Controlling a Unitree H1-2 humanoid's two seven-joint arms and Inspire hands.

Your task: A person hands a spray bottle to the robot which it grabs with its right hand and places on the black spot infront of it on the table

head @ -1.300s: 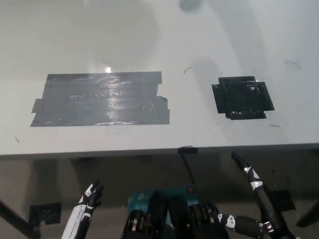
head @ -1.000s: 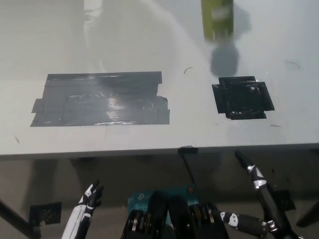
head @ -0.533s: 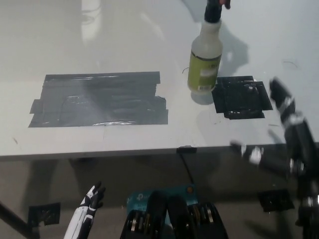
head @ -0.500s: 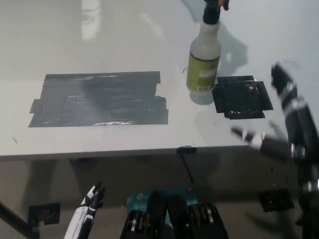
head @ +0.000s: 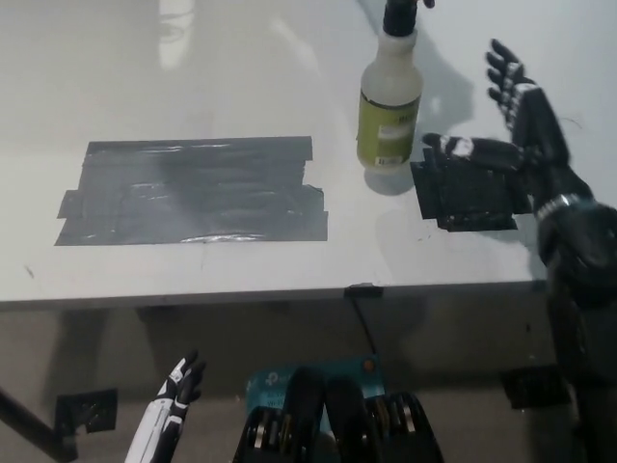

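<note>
At the near edge, below the table [head: 193, 280], the white left robot hand [head: 174, 395] rests low at the lower left, fingers loosely apart and holding nothing. On the table top, a wide grey tape patch [head: 193, 188] lies to the left, and the black spot [head: 472, 193] sits to the right, partly covered by the black right robot hand [head: 506, 121].

That right robot hand has come a long way in about a second: it was hanging below the table edge, and now it is lifted over the black spot, fingers spread wide, one digit reaching toward the spray bottle [head: 388, 101]. It grips nothing yet; a clear gap remains between it and the bottle.

The spray bottle, absent from the earliest picture, has been brought in from the far side and now stands upright just left of the black spot, its base apparently on or very close to the table. Something dark at its nozzle at the top edge may be the person's hand; too little shows to tell.

The handover seems imminent: closing on the bottle's body looks like the next step.
</note>
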